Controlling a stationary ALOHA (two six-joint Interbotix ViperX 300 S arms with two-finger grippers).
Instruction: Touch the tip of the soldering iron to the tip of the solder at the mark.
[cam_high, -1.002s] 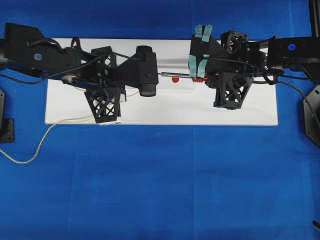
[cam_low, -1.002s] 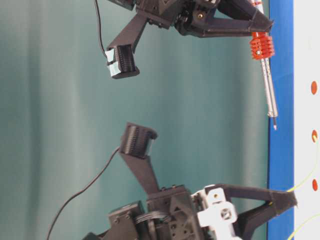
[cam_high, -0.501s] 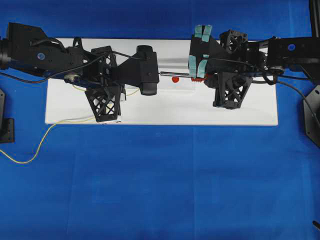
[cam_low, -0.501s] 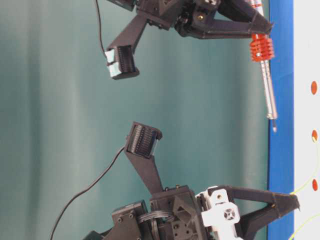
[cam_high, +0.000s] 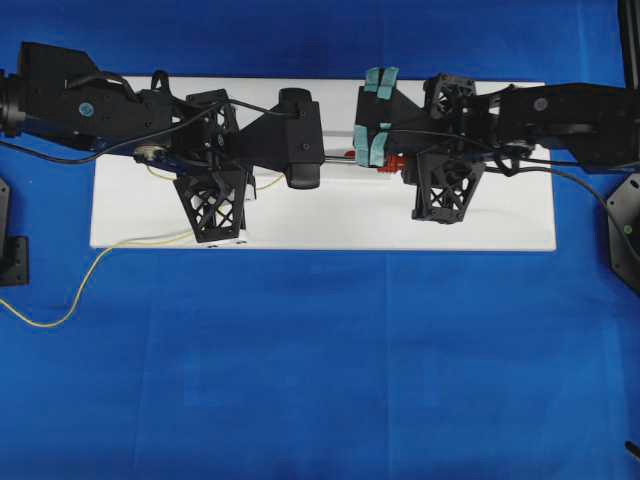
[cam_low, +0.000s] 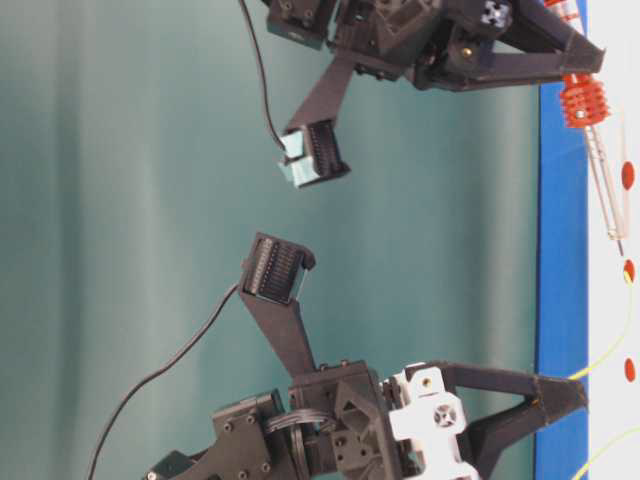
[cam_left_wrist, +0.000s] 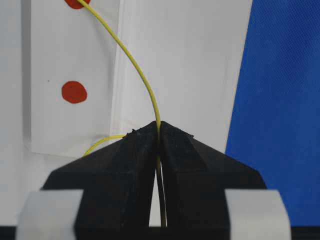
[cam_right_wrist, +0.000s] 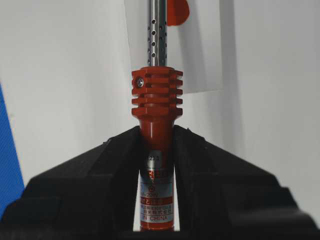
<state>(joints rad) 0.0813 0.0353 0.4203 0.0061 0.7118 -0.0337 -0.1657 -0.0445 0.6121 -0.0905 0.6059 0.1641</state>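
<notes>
The left pincer (cam_left_wrist: 159, 131) is closed tight on the solder (cam_left_wrist: 141, 80) — the thin yellow wire comes up out of the seam between its two black fingers (cam_left_wrist: 127, 165) and curves away over the white board (cam_left_wrist: 180, 60) toward a red dot (cam_left_wrist: 74, 92) painted there, with a second dot cut off at the top edge of the left wrist view. The right pincer (cam_right_wrist: 154, 131) is closed on the soldering iron (cam_right_wrist: 154, 100), gripping the orange-red handle just below its ribbed collar, while the perforated metal shaft runs on over the board past another red mark (cam_right_wrist: 177, 11). In the overhead view both arms meet above the middle of the white board (cam_high: 500, 225), which lies on the blue surface (cam_high: 320, 370); the iron's shaft (cam_high: 340, 162) lies level between the two pincers, and the loose end of the solder (cam_high: 70, 300) trails off the board's left edge onto the blue. From table level the iron's tip (cam_low: 619, 240) sits close to a red dot (cam_low: 629, 270), near the end of the yellow wire (cam_low: 628, 320) — whether they touch cannot be told.
</notes>
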